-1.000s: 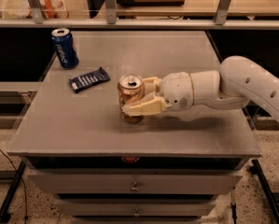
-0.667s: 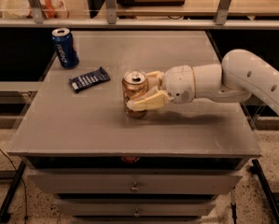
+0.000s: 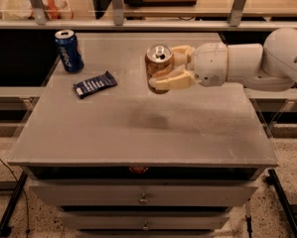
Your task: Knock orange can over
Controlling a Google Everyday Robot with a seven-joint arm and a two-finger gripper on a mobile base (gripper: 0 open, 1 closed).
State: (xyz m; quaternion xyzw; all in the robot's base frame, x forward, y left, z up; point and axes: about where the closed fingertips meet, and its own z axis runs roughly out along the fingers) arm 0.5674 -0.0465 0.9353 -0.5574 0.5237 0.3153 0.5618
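Gripper (image 3: pixel 164 69) and orange can (image 3: pixel 158 63) have risen together. A second ago the can stood on the counter (image 3: pixel 138 148) near its middle with the fingers (image 3: pixel 174 80) round it. Now it hangs upright, clear of the surface, over the far half of the counter and about midway between the left and right edges. A soft dark shadow (image 3: pixel 143 119) lies on the bare top below and nearer the front edge, which fits a can held in the air. The fingers are clenched on the can's body from the right side, one pale pad behind it and one across its front. The silver top and pull tab face upward.

For the task, this means nothing has been knocked over yet; the can has been picked up rather than tipped. In my judgement it must be laid on its side, or set down and pushed, before the job counts as done.

The orange can's lettering cannot be read, being mostly behind the fingers. The blue can (image 3: pixel 69 50) near the far left corner carries white lettering running down its side that looks like Pepsi. The dark blue snack wrapper (image 3: pixel 95 84) just in front of it, towards the left edge, has pale print too small to read.
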